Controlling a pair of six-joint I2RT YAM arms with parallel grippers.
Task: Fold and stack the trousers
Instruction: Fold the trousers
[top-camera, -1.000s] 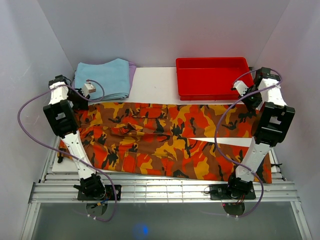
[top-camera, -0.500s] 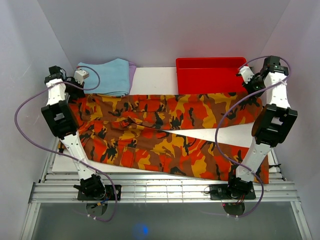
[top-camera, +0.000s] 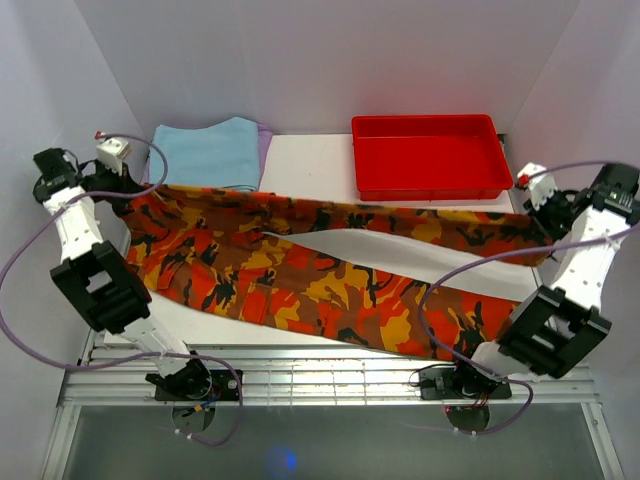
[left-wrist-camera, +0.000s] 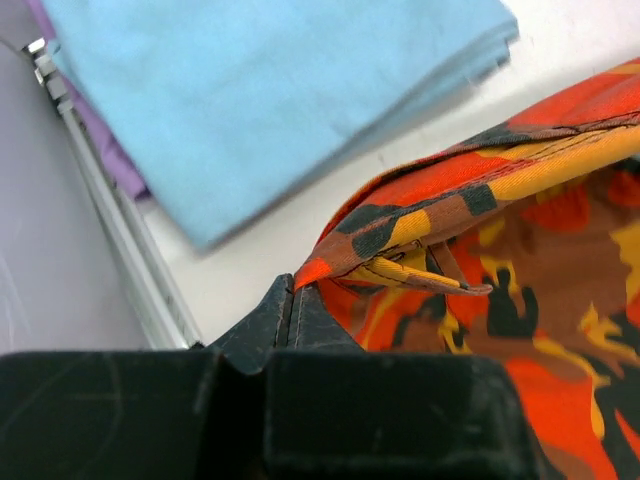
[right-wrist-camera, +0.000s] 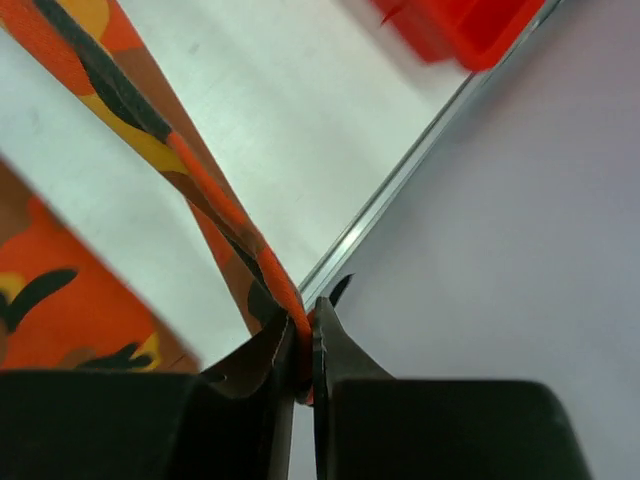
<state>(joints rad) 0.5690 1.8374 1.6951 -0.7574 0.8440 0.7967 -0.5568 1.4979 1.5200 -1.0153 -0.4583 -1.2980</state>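
1. we see the long soft trousers in orange, red, yellow and black camouflage print (top-camera: 300, 275) spread across the white desk (top-camera: 310, 160), with the waist end to the left and the leg ends to the right.
2. the left claw (left-wrist-camera: 293, 300) is pressed together and pinches a corner of the trousers at the far left. in the left wrist view the folded cloth edge comes straight out from between the black fingertips.
3. the right claw (right-wrist-camera: 306, 345) is likewise closed, pinching the end of the far trouser leg at the right side. in the right wrist view a thin strip of the print runs up and away from its tips.
4. between the two claws the far edge of the trousers runs as a taut, narrow band from one side of the desk to the other.
5. the near leg lies on the desk, slanting toward the near right corner. a wedge of bare desk shows between the two legs.
6. a plain light blue folded cloth (top-camera: 205, 150) lies at the far left of the desk, just beyond the trousers' edge, with a purple layer (top-camera: 264, 145) showing along its right side.
7. a red rectangular plastic tray (top-camera: 430, 190) sits at the far right, beyond the taut band and not touching it.
8. both arms lean outward, each toward the wall on its own side.
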